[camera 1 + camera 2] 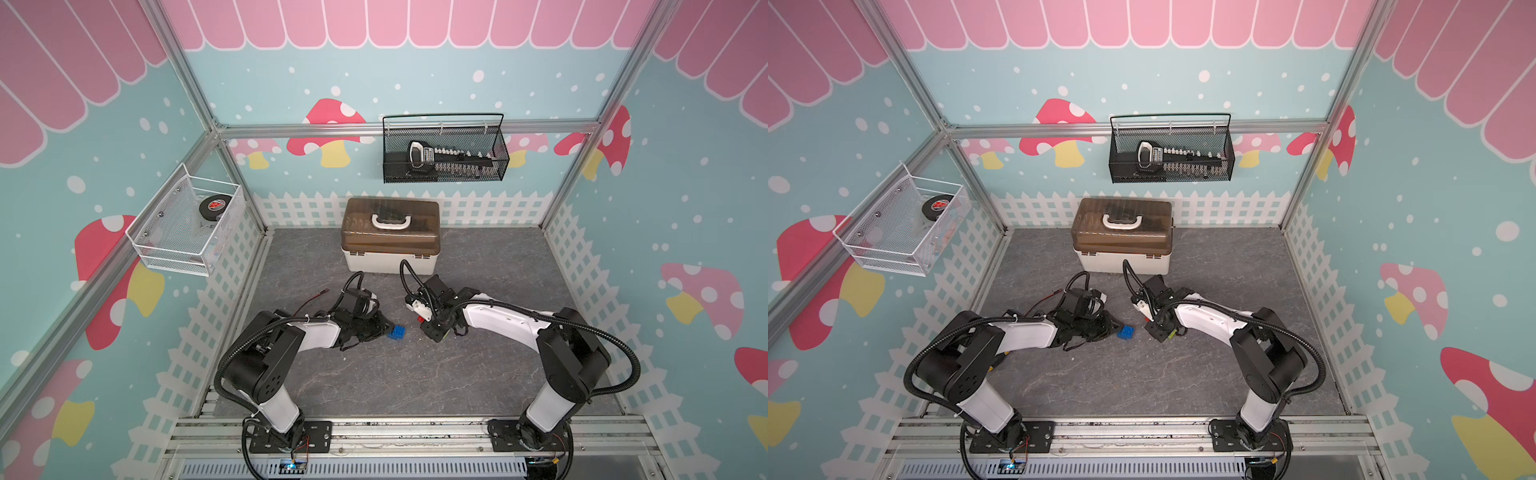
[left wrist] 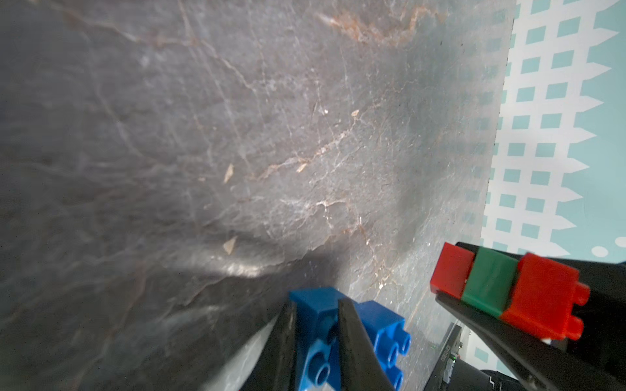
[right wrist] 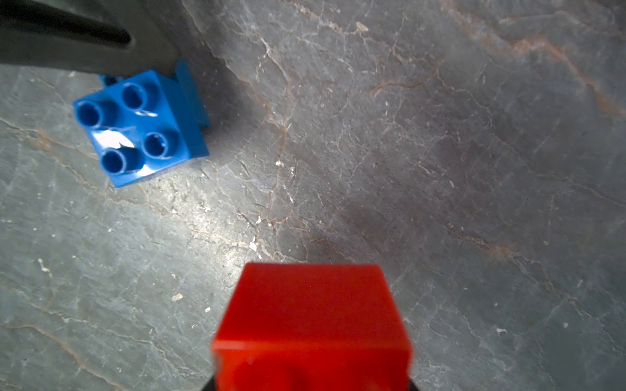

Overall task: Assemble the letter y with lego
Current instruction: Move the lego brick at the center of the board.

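You see: left gripper [image 2: 316,304] pinching blue studded plastic bricks [image 3: 142,128] | right gripper [image 2: 450,270] clamping red-green-red plastic stack [image 2: 491,287], long axis along jaws, studs wristward | green only in left wrist view.

Two bricks [image 1: 397,332] sit on the surface [image 1: 415,374] at the left tool [image 1: 386,327], left of the brick stack [image 2: 487,284] in the right tool [image 1: 425,326] (case [image 1: 390,237] behind).

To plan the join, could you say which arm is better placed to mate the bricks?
Probably right: the right claw holds the red-green stack free, facing the studs of the blue bricks; the left claw is shut on those.
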`<control>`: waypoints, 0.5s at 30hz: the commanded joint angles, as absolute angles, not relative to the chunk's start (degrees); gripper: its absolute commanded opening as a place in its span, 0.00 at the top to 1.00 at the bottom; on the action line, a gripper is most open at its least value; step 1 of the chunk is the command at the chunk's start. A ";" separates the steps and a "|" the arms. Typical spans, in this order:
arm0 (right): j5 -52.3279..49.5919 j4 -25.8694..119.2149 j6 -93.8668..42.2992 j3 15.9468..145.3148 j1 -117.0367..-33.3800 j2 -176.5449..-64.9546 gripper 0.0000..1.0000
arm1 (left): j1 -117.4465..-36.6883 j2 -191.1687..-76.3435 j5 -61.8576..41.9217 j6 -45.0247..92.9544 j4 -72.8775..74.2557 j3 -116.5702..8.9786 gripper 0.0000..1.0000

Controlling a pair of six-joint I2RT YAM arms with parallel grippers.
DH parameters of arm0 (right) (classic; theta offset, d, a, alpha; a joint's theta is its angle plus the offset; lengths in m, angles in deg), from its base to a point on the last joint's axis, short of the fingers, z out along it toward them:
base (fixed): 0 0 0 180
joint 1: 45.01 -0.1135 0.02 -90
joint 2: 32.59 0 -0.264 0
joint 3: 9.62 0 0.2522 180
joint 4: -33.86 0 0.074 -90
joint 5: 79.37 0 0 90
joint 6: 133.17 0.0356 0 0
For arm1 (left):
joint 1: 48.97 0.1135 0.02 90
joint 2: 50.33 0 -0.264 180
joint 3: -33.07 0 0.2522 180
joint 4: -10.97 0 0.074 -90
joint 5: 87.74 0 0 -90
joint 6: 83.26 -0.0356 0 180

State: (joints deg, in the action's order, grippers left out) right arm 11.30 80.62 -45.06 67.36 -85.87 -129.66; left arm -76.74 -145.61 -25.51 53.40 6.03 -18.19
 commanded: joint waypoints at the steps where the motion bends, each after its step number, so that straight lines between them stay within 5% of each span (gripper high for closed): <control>1: 11.27 80.69 -44.58 66.72 -85.71 -128.42 0.68 | -77.09 -144.37 -22.36 54.39 -0.64 -15.10 0.77; 7: 9.83 80.58 -44.67 66.90 -85.71 -127.67 0.68 | -76.67 -140.67 -20.37 52.75 -4.64 -16.49 0.64; 15: 8.34 83.04 -45.70 68.00 -86.51 -130.06 0.68 | -75.71 -137.24 -20.02 51.88 -6.87 -17.19 0.61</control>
State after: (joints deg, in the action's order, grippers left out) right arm 9.09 81.03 -44.86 67.38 -85.93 -129.38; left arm -76.23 -139.08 -21.66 52.79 -4.38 -16.61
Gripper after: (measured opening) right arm 0.336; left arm 0.387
